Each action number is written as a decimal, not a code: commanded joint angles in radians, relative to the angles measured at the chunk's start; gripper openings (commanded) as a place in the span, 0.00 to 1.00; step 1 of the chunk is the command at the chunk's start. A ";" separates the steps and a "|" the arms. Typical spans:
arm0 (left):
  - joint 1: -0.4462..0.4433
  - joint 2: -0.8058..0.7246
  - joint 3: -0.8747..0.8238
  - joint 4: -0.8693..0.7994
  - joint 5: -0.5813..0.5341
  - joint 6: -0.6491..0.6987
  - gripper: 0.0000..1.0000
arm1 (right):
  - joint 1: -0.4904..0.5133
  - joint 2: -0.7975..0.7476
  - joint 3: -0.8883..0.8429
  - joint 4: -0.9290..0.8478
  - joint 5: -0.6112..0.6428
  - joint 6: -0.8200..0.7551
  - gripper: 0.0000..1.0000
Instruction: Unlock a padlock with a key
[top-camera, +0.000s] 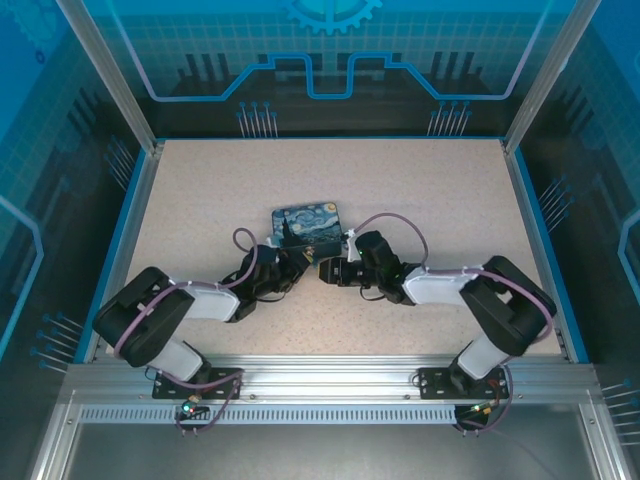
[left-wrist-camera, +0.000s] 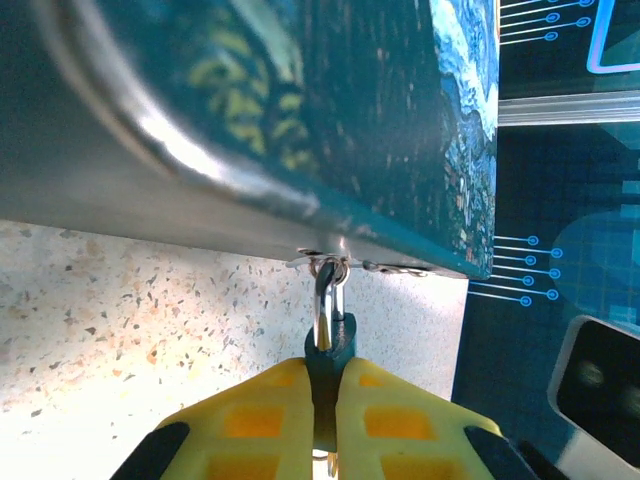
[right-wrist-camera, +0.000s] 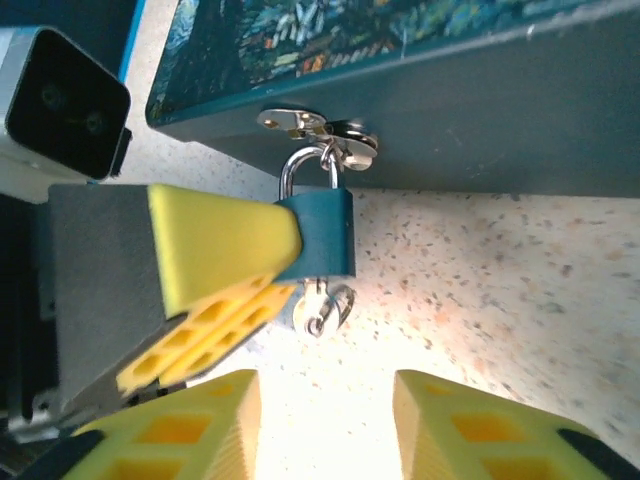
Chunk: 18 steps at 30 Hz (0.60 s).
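Observation:
The padlock has a dark teal body and a silvery shackle. It hangs from the hasp of the starry-night box. My left gripper is shut on the padlock body, its yellow fingers pressing on both sides. The key, a small silvery sliver with a ring, sticks out of the padlock's underside. My right gripper is open just short of the key, with bare table between its fingers and nothing held. In the top view the left gripper and the right gripper meet at the box's near edge.
The box lies mid-table on the speckled tabletop. Blue walls and metal rails ring the workspace. Both arms angle inward from the near edge.

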<state>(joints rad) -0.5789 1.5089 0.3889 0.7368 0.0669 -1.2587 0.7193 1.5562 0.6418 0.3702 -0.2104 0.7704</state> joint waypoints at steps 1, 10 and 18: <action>-0.004 -0.048 0.042 -0.037 -0.009 0.007 0.00 | -0.002 -0.097 0.012 -0.249 0.083 -0.261 0.48; -0.002 -0.050 0.062 -0.047 0.025 -0.049 0.00 | 0.119 -0.300 -0.087 -0.164 0.440 -0.778 0.54; 0.005 -0.090 0.076 -0.112 0.035 -0.056 0.00 | 0.295 -0.213 -0.070 -0.042 0.818 -1.159 0.67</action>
<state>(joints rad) -0.5789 1.4559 0.4351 0.6308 0.0795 -1.3060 0.9707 1.2984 0.5625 0.2565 0.4110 -0.1806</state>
